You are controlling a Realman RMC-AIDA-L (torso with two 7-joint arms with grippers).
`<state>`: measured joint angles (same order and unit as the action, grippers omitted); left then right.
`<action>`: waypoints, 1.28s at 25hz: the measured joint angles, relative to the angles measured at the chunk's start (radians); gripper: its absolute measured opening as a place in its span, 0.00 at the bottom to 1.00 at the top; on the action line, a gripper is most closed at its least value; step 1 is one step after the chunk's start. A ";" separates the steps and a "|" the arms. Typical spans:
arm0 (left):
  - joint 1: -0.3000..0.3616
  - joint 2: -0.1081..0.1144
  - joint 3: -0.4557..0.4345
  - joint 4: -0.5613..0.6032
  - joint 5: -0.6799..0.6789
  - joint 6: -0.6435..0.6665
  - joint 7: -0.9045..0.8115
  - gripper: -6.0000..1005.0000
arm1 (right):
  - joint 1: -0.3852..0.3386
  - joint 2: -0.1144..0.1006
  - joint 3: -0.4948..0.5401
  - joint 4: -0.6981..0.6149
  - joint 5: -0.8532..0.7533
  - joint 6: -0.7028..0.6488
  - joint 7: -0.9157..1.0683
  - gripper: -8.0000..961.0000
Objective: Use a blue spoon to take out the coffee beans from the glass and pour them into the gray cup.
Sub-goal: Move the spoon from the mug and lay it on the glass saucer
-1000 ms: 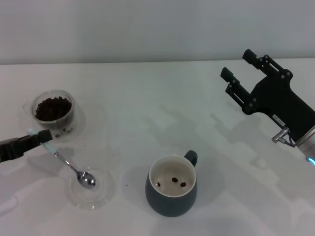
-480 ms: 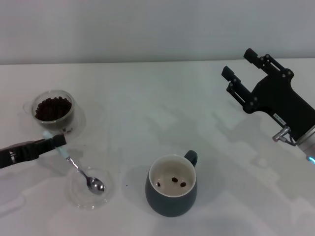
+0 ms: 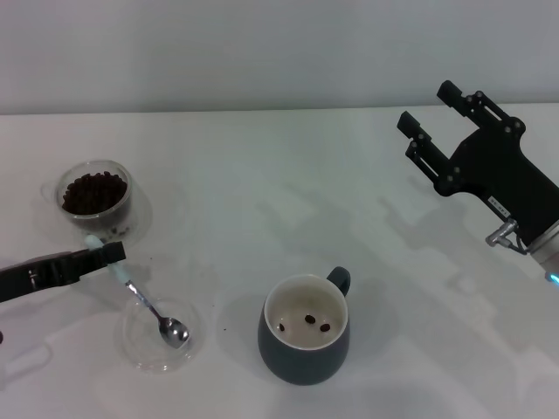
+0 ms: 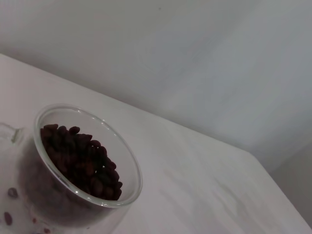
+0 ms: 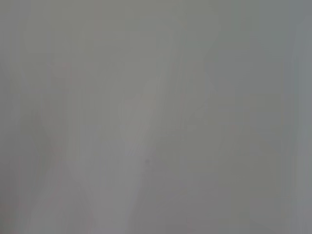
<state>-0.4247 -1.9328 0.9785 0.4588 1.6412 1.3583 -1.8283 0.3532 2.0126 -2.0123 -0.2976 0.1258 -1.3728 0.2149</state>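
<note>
The blue spoon [image 3: 144,297] lies slanted with its shiny metal bowl resting in a flat, shallow clear glass dish [image 3: 144,351] at the near left of the white table [image 3: 262,192], its thin metal stem rising to a pale light-blue handle. The left gripper [image 3: 112,253], a slim black claw reaching in from the left edge, is closed narrowly on that handle just in front of the glass. The glass [image 3: 94,197] is a small round clear double-walled cup with rounded sides, standing at the far left and holding a heap of dark, nearly black oval coffee beans [image 3: 93,192]; the left wrist view shows the heap [image 4: 80,161] against the smooth curved rim of the glass [image 4: 131,168], with a few beans showing through the clear glass at its base. The gray cup [image 3: 305,330], a squat rounded blue-gray ceramic mug with a cream-white inside and a small loop handle, stands near the front centre, well apart from the dish, with three beans on its bottom. The right gripper [image 3: 428,109] is held above the far right of the table, its black fingers spread wide and holding nothing.
</note>
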 joint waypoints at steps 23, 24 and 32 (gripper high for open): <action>-0.019 -0.009 -0.001 -0.026 0.053 -0.034 -0.023 0.19 | 0.024 0.002 0.000 -0.010 0.000 0.040 0.000 0.65; -0.019 -0.009 -0.001 -0.026 0.053 -0.038 -0.025 0.21 | 0.024 0.002 0.000 -0.010 0.000 0.040 0.000 0.65; -0.015 -0.010 -0.001 -0.026 0.053 -0.043 -0.037 0.37 | 0.024 0.002 0.000 -0.011 0.000 0.041 0.000 0.65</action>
<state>-0.4398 -1.9431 0.9773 0.4326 1.6942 1.3153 -1.8656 0.3773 2.0141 -2.0126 -0.3084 0.1257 -1.3314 0.2147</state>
